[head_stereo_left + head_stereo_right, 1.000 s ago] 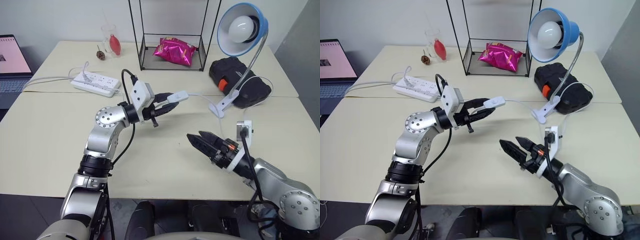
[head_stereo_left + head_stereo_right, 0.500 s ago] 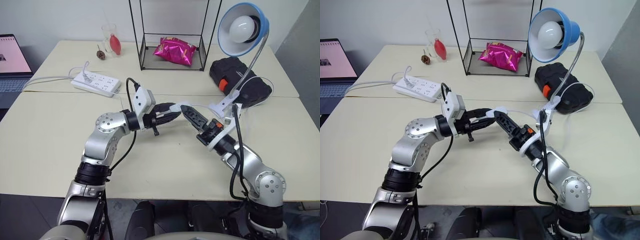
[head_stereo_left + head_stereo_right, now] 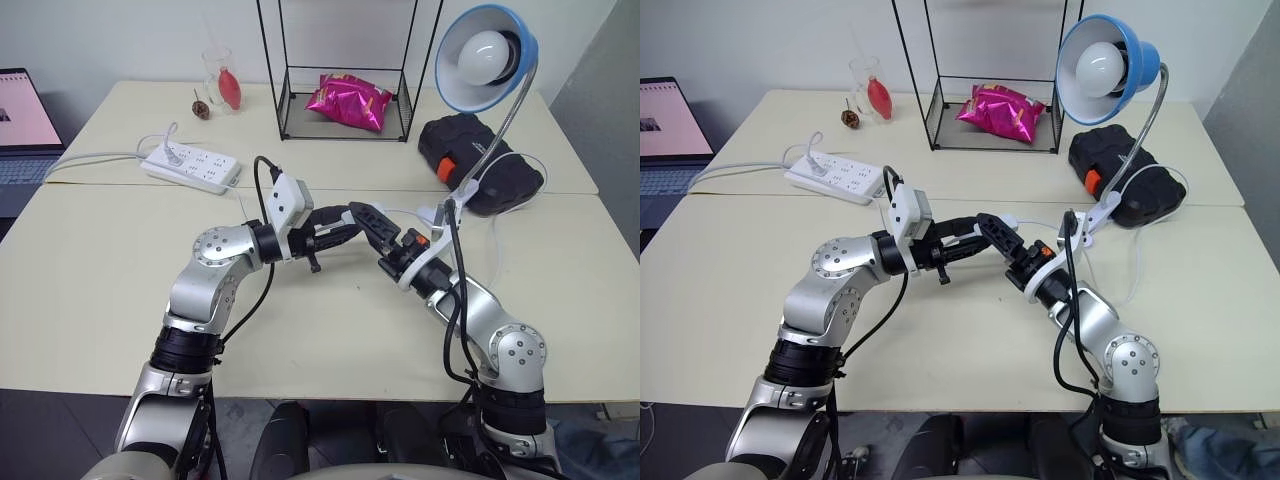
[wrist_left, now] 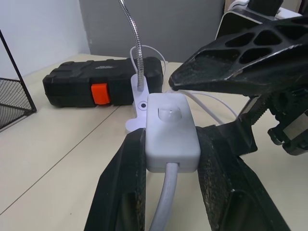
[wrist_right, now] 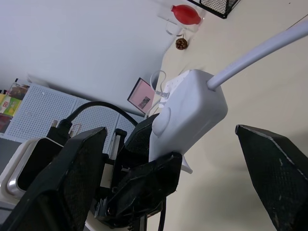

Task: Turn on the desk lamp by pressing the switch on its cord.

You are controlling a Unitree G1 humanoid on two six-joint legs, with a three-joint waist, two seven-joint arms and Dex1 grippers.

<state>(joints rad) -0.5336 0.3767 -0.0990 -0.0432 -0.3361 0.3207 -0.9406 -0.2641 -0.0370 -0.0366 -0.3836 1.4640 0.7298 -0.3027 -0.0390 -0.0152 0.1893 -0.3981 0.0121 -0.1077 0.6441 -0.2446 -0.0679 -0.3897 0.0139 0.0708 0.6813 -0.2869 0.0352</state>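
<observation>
Figure: mid-table scene, read left to right, with the switch as landmark.

Far left of the switch, a laptop (image 3: pixel 22 125) sits at the table (image 3: pixel 90 290) edge; nearer in, a power strip (image 3: pixel 192 167) lies well apart from the switch. No brand, label or legible writing can be made out on any item.

The left gripper (image 4: pixel 169 159) is clamped fully on the switch (image 4: pixel 169 131), one finger on each long side, and holds it raised above the table. The switch's long axis runs along the gripper's fingers, with the cord (image 4: pixel 162 204) leaving it at both ends. Its rounded button (image 4: pixel 168 113) faces away from the table and is uncovered.

Immediately right of the switch, the right gripper (image 3: pixel 368 222) stands wide open, holding nothing. One finger (image 4: pixel 240 55) hangs over the button end of the switch, very close, though contact cannot be confirmed; the other finger (image 4: pixel 226 139) lies lower, beside the left gripper. The right gripper is thus the free one, and the button lies just beneath its upper finger: the press appears to need a short closing or downward move onto the button.

Further right of the switch, the lamp (image 3: pixel 487 58) is clamped at its white base (image 3: pixel 445 212), bulb unlit, in front of a black case (image 3: pixel 478 160).
</observation>
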